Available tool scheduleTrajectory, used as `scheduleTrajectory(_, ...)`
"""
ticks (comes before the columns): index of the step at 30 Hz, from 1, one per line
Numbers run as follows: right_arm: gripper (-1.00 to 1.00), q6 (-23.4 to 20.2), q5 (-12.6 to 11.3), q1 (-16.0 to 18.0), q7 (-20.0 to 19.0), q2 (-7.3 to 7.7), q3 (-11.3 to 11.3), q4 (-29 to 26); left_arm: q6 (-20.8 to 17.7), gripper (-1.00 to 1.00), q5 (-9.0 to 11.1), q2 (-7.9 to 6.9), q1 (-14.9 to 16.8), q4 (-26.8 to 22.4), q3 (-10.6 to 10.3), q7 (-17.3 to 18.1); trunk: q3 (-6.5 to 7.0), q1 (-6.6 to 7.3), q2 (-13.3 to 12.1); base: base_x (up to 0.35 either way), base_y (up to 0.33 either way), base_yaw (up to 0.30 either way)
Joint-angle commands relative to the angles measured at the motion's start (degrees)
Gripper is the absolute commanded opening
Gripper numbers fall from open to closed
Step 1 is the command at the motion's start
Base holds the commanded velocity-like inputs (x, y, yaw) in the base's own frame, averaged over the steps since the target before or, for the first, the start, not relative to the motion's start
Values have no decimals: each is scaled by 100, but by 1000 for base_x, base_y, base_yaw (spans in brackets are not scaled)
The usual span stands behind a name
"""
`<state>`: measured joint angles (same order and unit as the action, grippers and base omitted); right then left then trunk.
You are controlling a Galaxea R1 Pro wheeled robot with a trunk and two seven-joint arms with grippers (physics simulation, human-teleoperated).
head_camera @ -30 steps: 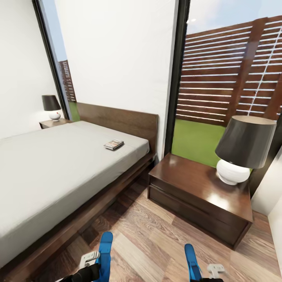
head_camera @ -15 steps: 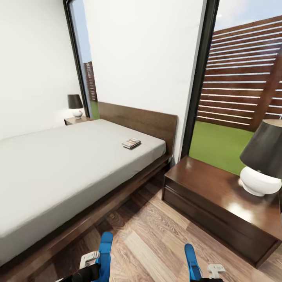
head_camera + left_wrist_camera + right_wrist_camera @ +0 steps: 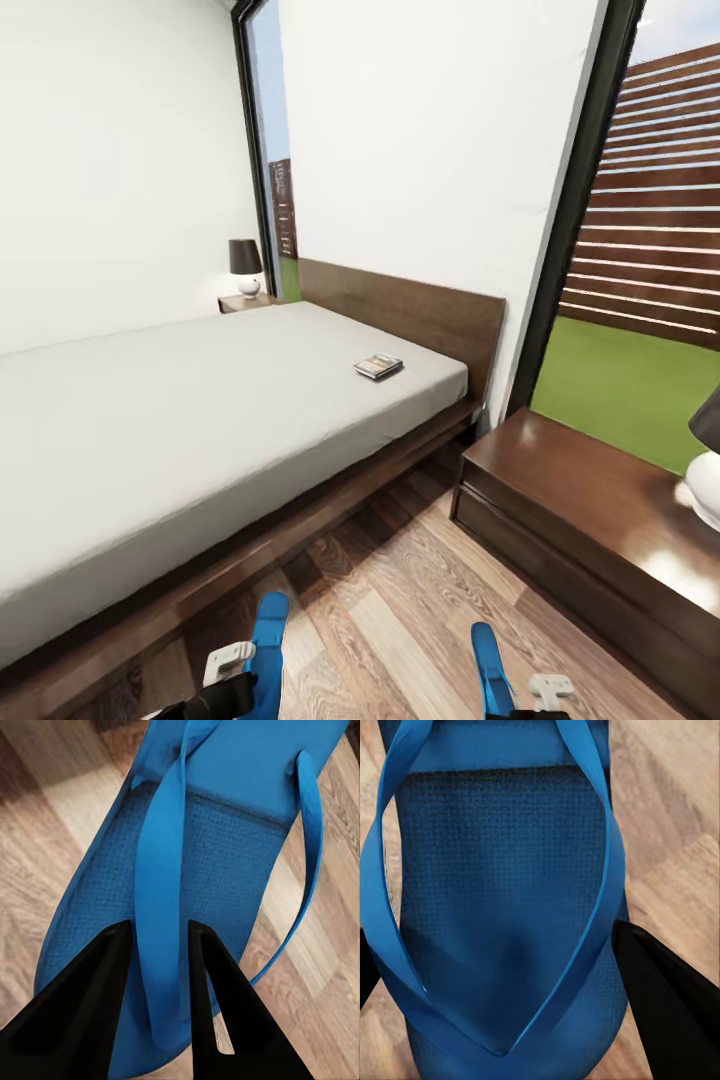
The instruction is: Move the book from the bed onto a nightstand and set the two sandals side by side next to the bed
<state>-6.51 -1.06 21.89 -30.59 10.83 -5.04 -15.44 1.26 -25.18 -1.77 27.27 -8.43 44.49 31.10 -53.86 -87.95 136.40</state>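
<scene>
The book lies on the pale grey mattress of the bed, near the headboard. A dark nightstand stands right of the bed, and another nightstand sits at its far side. I hold two blue sandals above the wood floor. My left gripper is shut on a strap of the left sandal. On the other side, the right sandal sits between the black fingers of my right gripper, which press on its two edges.
A white lamp base stands on the near nightstand at the frame's right edge. A small dark-shaded lamp tops the far one. A tall window behind the nightstand shows fence and grass. Plank floor runs between bed and nightstand.
The camera has turned left, so bed, book and nightstand slid right in the picture. Both sandals stay in the same grip at the bottom of the view.
</scene>
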Motion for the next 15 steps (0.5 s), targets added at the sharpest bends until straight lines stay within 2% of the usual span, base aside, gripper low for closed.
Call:
scheduleTrajectory(1, -100, -61, -17, -1, -34, -2, -49, -12, 14, -100, -57, 3, 5, 0, 51, 19, -5, 1, 2, 0, 0, 292)
scheduleTrajectory(15, -100, -61, -17, -1, -34, -2, -49, -12, 14, -100, -57, 2, 5, 1, 51, 19, -5, 1, 2, 0, 0, 292)
